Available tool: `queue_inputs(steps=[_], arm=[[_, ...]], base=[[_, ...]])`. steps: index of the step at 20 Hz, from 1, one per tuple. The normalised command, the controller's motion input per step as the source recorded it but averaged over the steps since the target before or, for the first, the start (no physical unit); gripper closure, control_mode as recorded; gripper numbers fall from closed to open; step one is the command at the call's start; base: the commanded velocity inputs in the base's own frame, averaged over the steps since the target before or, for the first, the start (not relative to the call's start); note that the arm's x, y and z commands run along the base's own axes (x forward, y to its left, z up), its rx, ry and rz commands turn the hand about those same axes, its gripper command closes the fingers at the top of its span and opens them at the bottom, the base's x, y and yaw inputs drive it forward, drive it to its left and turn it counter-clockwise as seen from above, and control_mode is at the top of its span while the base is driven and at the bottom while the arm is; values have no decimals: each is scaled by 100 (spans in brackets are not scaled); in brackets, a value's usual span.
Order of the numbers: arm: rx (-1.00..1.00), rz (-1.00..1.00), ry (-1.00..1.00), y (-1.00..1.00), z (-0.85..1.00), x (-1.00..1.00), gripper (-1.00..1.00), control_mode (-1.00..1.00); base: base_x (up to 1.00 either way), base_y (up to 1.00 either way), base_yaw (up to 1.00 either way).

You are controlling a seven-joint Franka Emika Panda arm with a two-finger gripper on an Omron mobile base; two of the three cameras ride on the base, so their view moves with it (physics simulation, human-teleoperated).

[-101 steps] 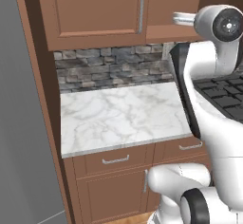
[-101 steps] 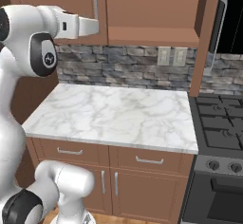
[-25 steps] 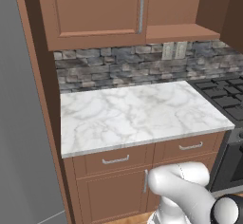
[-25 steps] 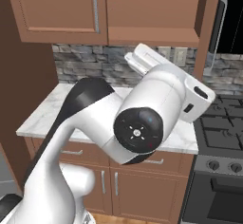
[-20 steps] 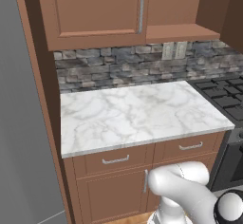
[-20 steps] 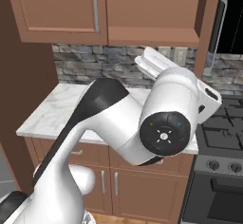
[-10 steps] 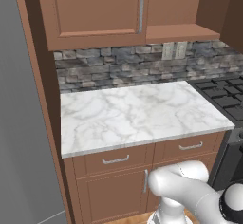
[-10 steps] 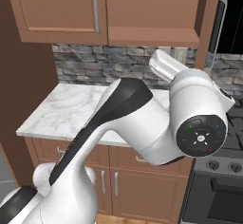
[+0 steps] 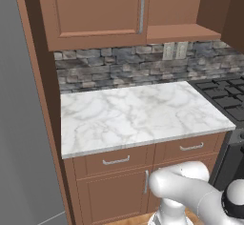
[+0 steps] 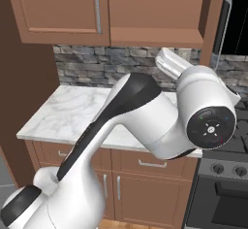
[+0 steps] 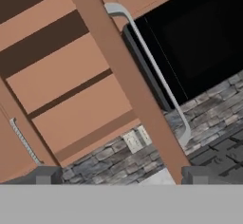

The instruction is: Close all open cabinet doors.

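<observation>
Two fingertips [image 11: 46, 174] of the gripper [image 11: 121, 176] stand wide apart, holding nothing; between them an open cabinet door [image 11: 124, 78] shows edge-on, shelves [image 11: 71, 92] exposed beside it, microwave [image 11: 194, 38] behind.

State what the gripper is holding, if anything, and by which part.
Nothing is held. The gripper is open with nothing between its fingertips; the open cabinet door stands ahead, untouched.
</observation>
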Motion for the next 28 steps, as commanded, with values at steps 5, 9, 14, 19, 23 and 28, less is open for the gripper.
queue_inputs(steps=[5, 9, 14, 19, 23, 28], arm=[[0, 0, 0, -2, -29, 26, -100, -100], [0, 0, 0, -11, -12, 23, -100, -100], [0, 1, 0, -27, -1, 19, -100, -100], [0, 2, 0, -38, -8, 26, -100, -100], [0, 1, 0, -33, -6, 20, -100, -100], [0, 1, 0, -26, -7, 22, -100, -100]], base=[[0, 0, 0], [0, 0, 0], [0, 0, 0], [0, 0, 0], [0, 0, 0], [0, 0, 0]])
